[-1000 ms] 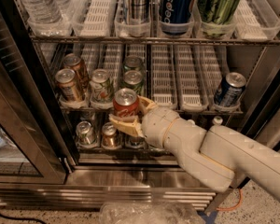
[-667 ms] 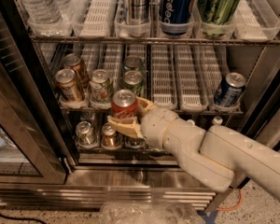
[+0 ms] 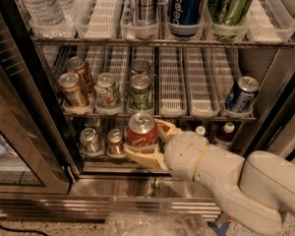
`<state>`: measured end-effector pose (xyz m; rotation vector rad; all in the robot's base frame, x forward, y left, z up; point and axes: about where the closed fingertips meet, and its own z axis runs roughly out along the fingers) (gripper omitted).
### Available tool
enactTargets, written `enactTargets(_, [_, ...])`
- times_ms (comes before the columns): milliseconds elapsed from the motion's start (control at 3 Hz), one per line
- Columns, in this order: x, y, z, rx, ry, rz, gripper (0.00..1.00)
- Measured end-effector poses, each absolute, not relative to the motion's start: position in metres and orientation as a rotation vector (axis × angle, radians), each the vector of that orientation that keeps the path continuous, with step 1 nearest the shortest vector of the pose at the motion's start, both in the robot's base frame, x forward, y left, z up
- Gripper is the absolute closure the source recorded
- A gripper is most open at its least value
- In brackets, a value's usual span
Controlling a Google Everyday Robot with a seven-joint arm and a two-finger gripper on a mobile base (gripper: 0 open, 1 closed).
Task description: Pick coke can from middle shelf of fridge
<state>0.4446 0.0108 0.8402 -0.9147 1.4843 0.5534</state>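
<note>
Camera view: The gripper (image 3: 143, 138) of a cream-coloured robot arm (image 3: 226, 176) holds the coke can (image 3: 141, 130) upright at the open front of the fridge (image 3: 137, 187). Its two fingers (image 3: 166, 130) are clamped on the red can, one to the can's right and one under its lower left. The can sits just in front of the front lip of the middle shelf (image 3: 196, 82) and a little below it in the picture, its silver top facing up.

Directly behind the coke can, on the shelf's white slotted lanes, two green cans (image 3: 139, 93) stand one behind the other. To the upper left of the coke can are a white-and-green can (image 3: 106, 89) and two copper-coloured cans (image 3: 73, 89). Well to its right, a lone blue can (image 3: 242, 94) stands near the shelf's front edge.

Above the coke can, the top rack carries a tall Pepsi can (image 3: 186, 6) and a water bottle (image 3: 39, 4) in clear bins. Just left of the coke can, on the rack below, are two more cans (image 3: 90, 139), and to its right, dark bottles (image 3: 226, 132) with white caps. The glass door (image 3: 19, 132) stands open at far left. Below the coke can, crumpled clear plastic (image 3: 152, 225) lies on the floor.
</note>
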Motion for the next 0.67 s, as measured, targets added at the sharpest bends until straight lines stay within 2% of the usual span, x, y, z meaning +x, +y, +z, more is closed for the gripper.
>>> enactTargets(333, [0.3979,0.0159,0.8787,-0.919,1.454,0.569,1.00])
enactTargets(667, [0.3969,0.0162,0.8800,-0.920,1.451,0.569,1.00])
